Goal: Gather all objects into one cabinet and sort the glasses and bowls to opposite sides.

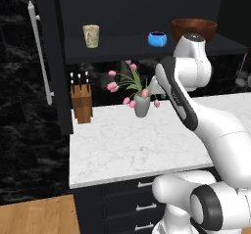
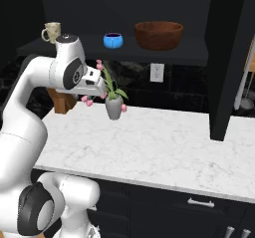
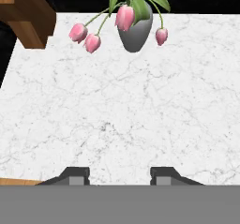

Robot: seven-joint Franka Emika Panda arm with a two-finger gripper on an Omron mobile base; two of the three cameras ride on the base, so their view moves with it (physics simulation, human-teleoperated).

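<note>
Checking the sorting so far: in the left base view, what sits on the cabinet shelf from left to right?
Beige cup → blue bowl → brown bowl, partly behind the arm.

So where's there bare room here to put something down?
The white marble counter is bare in front of the grey vase of tulips and the knife block, out to its front edge. On the cabinet shelf, there is a gap between the beige cup and the blue bowl. The blue bowl and brown bowl sit closer together.
</note>
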